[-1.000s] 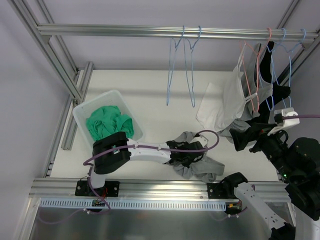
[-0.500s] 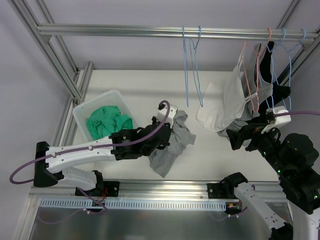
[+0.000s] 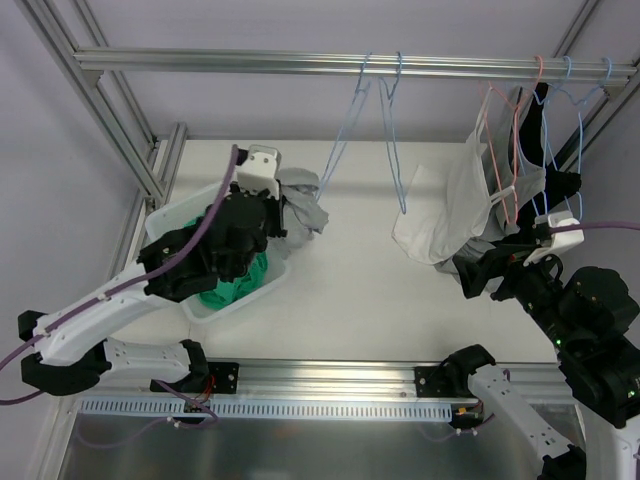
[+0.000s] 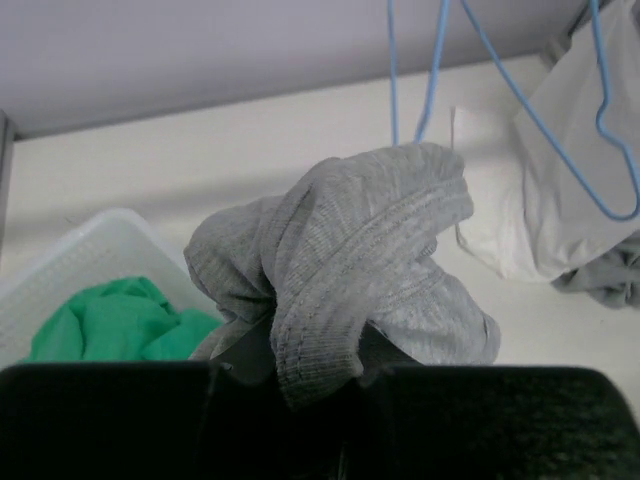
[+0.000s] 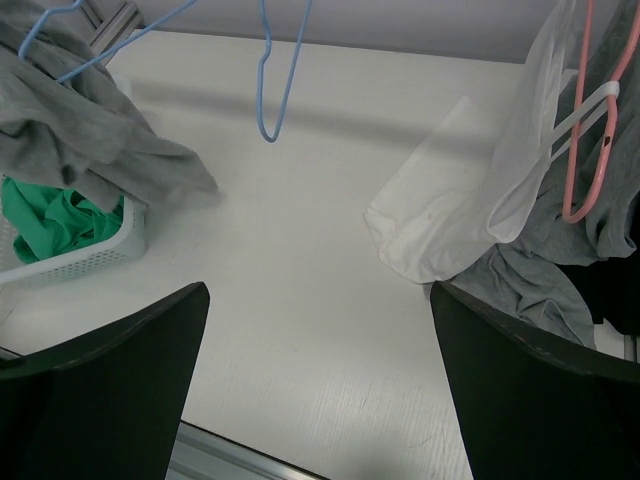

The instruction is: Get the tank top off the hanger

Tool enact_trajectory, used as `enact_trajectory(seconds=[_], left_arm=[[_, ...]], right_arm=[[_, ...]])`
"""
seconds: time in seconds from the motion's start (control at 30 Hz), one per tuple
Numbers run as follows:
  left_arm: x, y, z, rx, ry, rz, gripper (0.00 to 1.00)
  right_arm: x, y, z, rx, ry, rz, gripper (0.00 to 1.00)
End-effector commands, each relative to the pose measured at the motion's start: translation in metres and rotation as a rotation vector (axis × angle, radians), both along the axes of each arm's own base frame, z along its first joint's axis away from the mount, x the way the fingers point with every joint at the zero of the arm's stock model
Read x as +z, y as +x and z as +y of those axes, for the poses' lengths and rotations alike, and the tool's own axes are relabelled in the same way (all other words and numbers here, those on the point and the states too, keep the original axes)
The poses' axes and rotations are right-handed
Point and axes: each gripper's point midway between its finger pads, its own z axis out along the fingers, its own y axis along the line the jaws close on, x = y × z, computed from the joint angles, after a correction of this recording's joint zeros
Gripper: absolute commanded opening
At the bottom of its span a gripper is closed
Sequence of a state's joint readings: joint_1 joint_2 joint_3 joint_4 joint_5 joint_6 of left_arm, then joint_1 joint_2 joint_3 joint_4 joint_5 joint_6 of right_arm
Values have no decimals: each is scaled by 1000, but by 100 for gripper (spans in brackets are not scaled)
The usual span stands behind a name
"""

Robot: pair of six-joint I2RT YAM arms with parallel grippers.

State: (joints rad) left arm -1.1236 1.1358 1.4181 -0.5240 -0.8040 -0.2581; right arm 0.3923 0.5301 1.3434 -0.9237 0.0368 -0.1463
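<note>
Grey tank top [image 4: 350,260] is balled up in the left gripper's [image 3: 283,205] tight pinch, hanging just over the basket's [image 3: 228,308] far-right rim, while the right gripper [image 5: 318,290] sits wide open, well away.

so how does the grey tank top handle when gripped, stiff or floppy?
Likely floppy: the grey tank top bunches and folds over the left end effector. Probably light: one pinch seems to carry all of it above the basket. The ribbed knit looks grippy, so slipping seems unlikely.
</note>
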Motion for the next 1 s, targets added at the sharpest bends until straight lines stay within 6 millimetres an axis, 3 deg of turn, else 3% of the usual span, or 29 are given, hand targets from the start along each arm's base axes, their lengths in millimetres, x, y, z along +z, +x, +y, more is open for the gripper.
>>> enact_trajectory(seconds=[0.0, 0.23, 0.37, 0.5, 0.57, 0.73, 0.9, 0.97], left_arm=[[72, 0, 44, 93, -50, -147, 0], [118, 10, 94, 232, -50, -229, 0], [124, 32, 128, 365, -27, -236, 0], [116, 42, 131, 380, -41, -202, 0], [101, 49, 127, 367, -31, -165, 0], [56, 66, 148, 427, -93, -54, 0], [-12, 83, 170, 522, -127, 92, 0], [-49, 90, 184, 585, -145, 175, 0]], right_arm=[[18, 4, 1, 6, 7, -58, 99], [18, 9, 8, 26, 19, -50, 99], [19, 8, 16, 62, 36, -50, 99], [18, 9, 18, 73, 41, -43, 99], [19, 8, 19, 77, 43, -45, 100], [21, 5, 18, 83, 44, -58, 99], [20, 3, 18, 86, 36, -60, 99], [19, 4, 19, 90, 35, -54, 99]])
